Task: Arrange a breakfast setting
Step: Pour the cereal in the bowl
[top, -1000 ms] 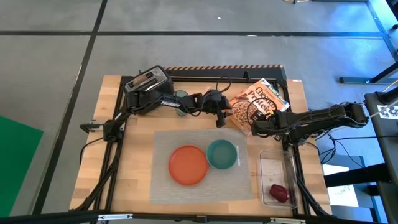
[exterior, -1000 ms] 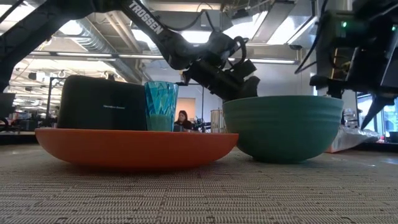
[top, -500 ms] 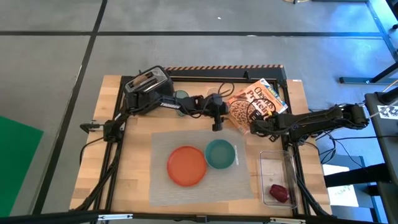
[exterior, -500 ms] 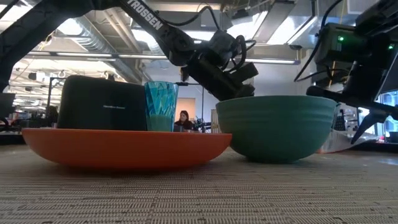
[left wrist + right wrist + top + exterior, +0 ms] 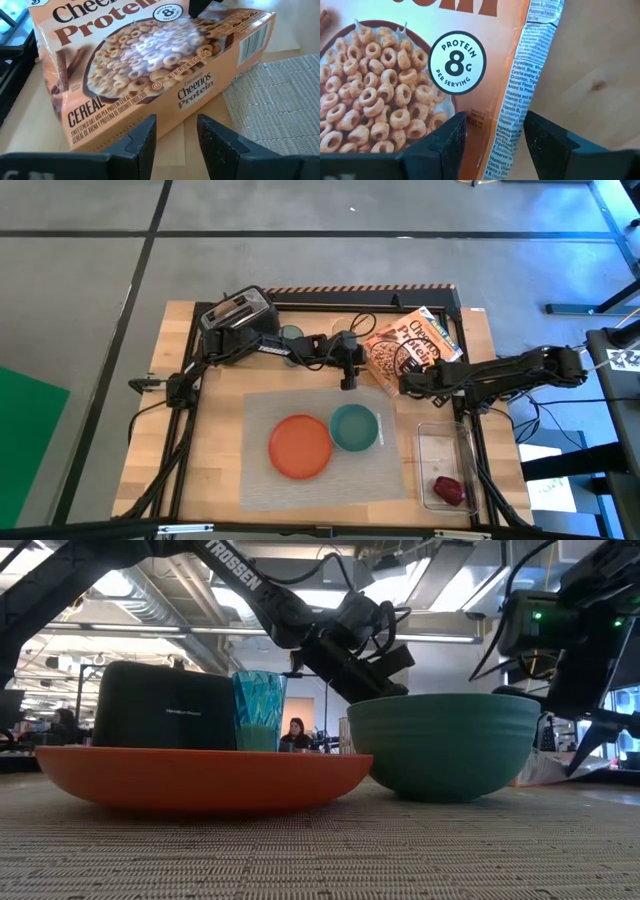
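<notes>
A grey placemat (image 5: 325, 480) lies mid-table. On it rest a round orange plate (image 5: 300, 446) and, touching its right side, a teal bowl (image 5: 354, 427). A pale teal tumbler (image 5: 292, 334) stands by the black toaster. A dark-red fruit (image 5: 449, 489) lies in a clear tray. My left gripper (image 5: 175, 142) is open just beyond the mat's far edge, pointing at the near corner of a flat-lying cereal box (image 5: 150, 65). My right gripper (image 5: 495, 135) hangs open over the box's right long edge (image 5: 530, 85), one finger over the printed face and one over bare wood.
The black toaster (image 5: 238, 315) sits at the far left corner. The cereal box (image 5: 412, 345) lies flat at the far right between both arms. The clear tray (image 5: 445, 465) stands along the right edge. A black frame rail runs along the far edge. Bare wood shows left of the mat.
My right gripper has sunk toward the cereal box. My left gripper has rolled about its own axis and edged toward the table's left. The plate and bowl have slid a little toward the table's left edge, while the toaster and tumbler stayed put.
</notes>
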`<state>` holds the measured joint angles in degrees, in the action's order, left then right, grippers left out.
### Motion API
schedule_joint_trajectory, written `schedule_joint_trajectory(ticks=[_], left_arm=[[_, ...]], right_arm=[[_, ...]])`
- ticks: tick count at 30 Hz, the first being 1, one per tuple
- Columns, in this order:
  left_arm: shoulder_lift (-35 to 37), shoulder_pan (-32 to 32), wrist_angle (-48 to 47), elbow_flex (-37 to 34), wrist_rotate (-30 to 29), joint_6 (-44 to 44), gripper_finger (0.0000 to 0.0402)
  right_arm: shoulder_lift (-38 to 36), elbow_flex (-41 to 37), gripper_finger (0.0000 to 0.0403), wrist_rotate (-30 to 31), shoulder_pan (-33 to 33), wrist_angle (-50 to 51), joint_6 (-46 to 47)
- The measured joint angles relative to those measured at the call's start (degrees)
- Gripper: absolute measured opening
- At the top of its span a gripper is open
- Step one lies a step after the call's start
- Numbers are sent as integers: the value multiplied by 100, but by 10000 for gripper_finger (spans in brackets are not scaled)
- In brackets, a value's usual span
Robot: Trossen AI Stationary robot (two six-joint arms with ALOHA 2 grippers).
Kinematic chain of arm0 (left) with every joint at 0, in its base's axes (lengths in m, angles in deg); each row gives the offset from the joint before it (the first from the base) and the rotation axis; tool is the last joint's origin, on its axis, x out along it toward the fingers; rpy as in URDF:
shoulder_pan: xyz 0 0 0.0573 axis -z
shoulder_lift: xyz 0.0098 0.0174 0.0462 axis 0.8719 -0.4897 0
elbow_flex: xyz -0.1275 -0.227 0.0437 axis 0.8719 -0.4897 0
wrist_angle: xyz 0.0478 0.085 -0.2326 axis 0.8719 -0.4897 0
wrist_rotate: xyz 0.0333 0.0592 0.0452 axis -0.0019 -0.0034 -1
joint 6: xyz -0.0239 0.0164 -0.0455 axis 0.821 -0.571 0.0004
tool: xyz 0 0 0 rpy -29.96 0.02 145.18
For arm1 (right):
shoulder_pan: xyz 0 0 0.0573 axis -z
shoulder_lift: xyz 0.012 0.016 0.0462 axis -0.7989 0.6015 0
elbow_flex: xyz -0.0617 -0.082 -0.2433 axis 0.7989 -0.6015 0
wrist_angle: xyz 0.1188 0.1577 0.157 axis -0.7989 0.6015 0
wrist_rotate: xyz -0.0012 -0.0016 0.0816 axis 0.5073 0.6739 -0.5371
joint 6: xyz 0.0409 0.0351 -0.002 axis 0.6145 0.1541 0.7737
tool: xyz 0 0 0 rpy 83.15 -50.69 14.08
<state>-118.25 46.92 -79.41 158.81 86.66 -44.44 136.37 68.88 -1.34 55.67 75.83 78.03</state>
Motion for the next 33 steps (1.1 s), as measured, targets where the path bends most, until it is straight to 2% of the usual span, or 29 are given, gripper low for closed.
schedule_joint_trajectory(ticks=[3, 10, 12, 21, 33], left_arm=[[2, 2, 0, 0, 11, 2, 136], [2, 2, 2, 0, 26, 4, 136], [2, 2, 2, 0, 28, 4, 136], [88, 2, -122, -8, 29, 42, 136], [781, 22, -750, -14, -78, 100, 136]], right_arm=[[53, 0, 145, 69, -3, 3, 26], [68, -19, 31, 255, -5, 43, -63], [70, -21, 12, 291, -5, 46, -84], [-61, 16, 4, 430, -6, 63, -236], [-125, 839, 1, 975, -5, 1411, -974]])
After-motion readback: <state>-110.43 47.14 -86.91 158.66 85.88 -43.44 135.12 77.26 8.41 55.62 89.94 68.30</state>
